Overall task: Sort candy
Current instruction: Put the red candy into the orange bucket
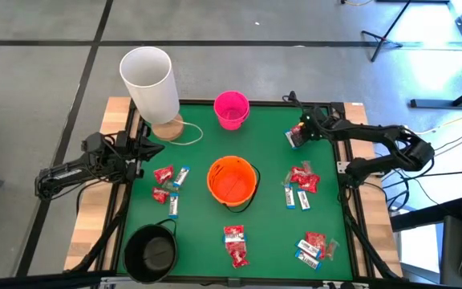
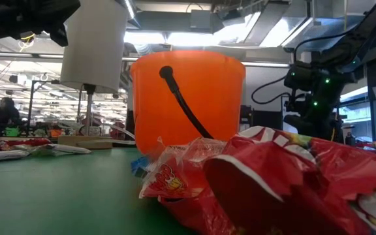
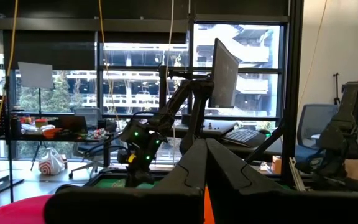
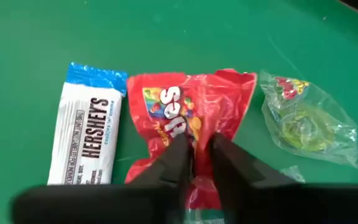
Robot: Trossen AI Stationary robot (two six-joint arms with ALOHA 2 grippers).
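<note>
Candy lies scattered in small clusters across the green tabletop (image 1: pixel 271 233) around the orange bucket (image 1: pixel 232 181). Near the back right corner, the right pincer (image 4: pixel 197 163) has its fingers nipped onto a red Skittles packet (image 4: pixel 188 112), with a white Hershey's bar (image 4: pixel 87 133) just beside it. The left pincer (image 3: pixel 205 163) hovers fully closed and empty at the left edge.

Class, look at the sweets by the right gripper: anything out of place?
Yes. A clear packet holding a green ring sweet lies beside the red packet pinched by the right gripper; it matches neither that nor the white-and-blue bar.
</note>
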